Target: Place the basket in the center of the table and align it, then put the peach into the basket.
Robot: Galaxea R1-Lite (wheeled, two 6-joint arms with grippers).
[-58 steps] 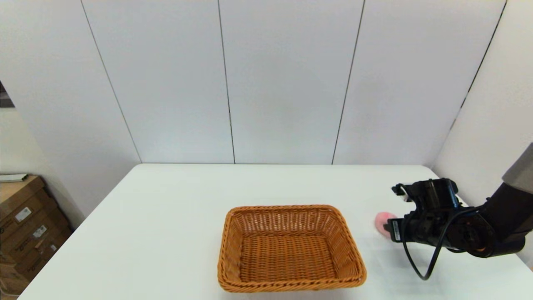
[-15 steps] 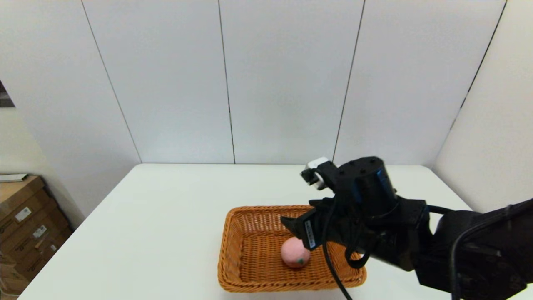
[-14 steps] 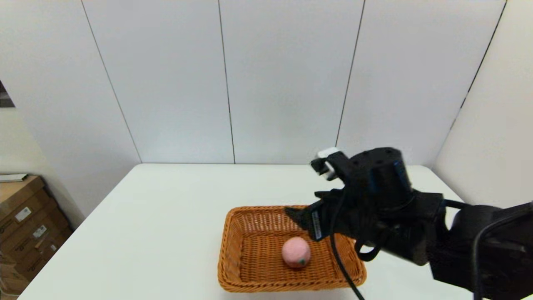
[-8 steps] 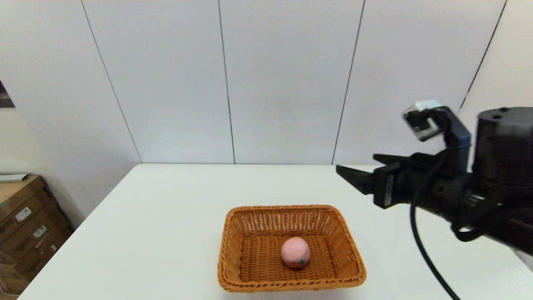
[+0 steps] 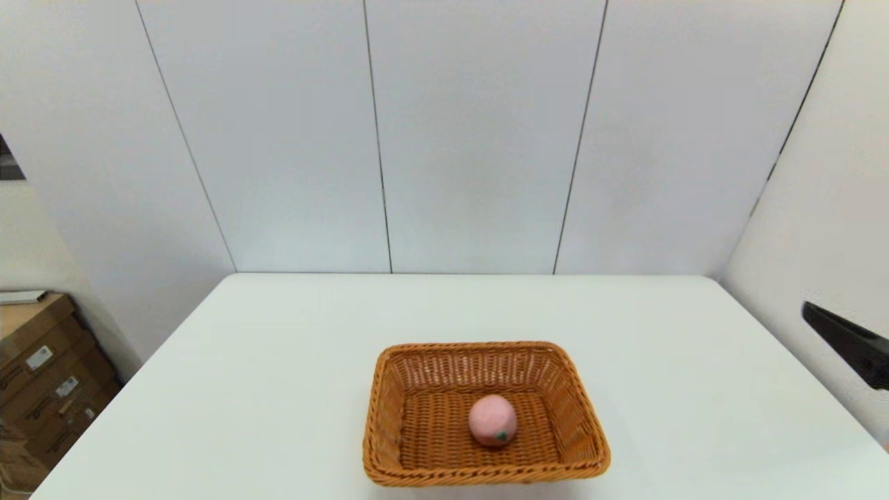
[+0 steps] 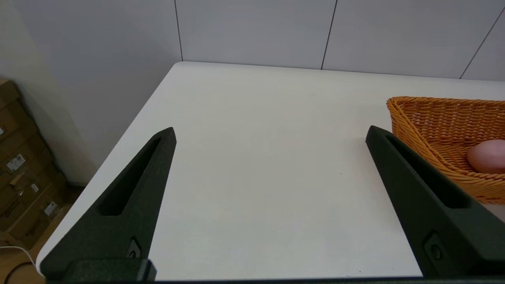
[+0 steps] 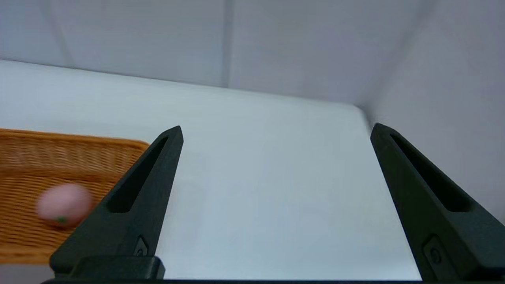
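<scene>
Pulled back from over the basket, my right hand now sits off the worktop's right edge, fingers spread wide and holding nothing. My left hand hangs parked at the worktop's left side, also spread. Inside the basket, near its middle, lies the peach

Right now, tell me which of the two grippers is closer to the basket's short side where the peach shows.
The right gripper: its own view shows the basket beside one finger, with the peach inside. The left gripper is open facing bare table, farther off.
</scene>
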